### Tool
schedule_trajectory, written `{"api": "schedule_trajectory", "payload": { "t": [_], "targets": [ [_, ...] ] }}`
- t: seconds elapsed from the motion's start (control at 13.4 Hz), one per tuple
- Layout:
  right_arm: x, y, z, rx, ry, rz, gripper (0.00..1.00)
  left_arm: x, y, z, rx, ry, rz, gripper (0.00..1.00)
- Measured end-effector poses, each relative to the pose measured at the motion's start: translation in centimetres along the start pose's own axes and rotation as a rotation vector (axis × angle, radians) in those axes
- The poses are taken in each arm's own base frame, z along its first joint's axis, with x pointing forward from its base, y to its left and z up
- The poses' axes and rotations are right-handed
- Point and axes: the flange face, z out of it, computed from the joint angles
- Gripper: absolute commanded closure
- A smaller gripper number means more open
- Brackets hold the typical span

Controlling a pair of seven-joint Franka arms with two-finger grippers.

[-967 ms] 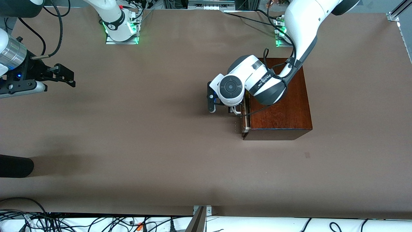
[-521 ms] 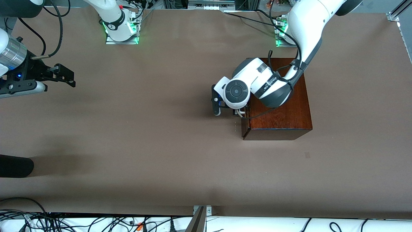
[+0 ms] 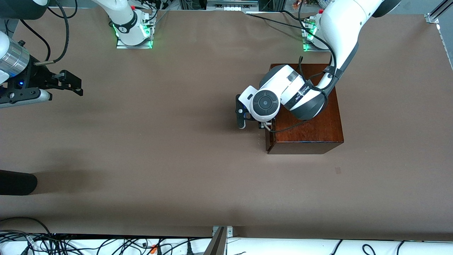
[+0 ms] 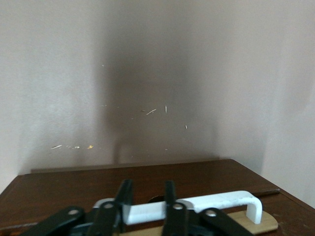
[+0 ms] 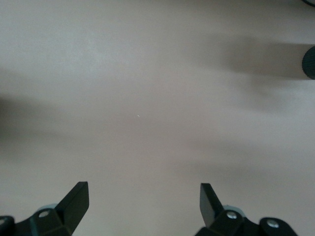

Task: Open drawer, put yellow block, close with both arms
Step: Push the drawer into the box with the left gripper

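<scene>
Left tool (image 4: 146, 206) astride handle (image 4: 197, 205) — wrist-view only

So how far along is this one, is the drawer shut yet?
Yes. The yellow block is nowhere in view, so whether it went in cannot be told. In hand: nothing; the left end effector straddles the white handle of the drawer, no tray showing outside the box. Left: move away from the handle. The right end effector waits open over the table.
</scene>
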Motion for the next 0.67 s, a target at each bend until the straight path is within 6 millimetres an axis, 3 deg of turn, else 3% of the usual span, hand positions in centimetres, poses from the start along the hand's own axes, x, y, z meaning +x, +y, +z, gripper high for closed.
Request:
{"api": "schedule_trajectory", "payload": {
  "t": [0.15, 0.37, 0.52, 0.67],
  "targets": [
    [0.0, 0.0, 0.0, 0.0, 0.0, 0.0, 0.0, -0.6, 0.5, -3.3, 0.05, 0.022, -0.036, 0.0],
    [0.0, 0.0, 0.0, 0.0, -0.001, 0.001, 0.0, -2.3, 2.5, -10.8, 0.114, 0.065, -0.157, 0.0],
    [0.0, 0.0, 0.0, 0.0, -0.001, 0.001, 0.0, -4.1, 4.0, -14.8, 0.141, 0.063, -0.273, 0.0],
    [0.0, 0.0, 0.0, 0.0, -0.001, 0.002, 0.0, -6.9, 4.1, -17.5, 0.172, 0.054, -0.393, 0.0]
  ]
}}
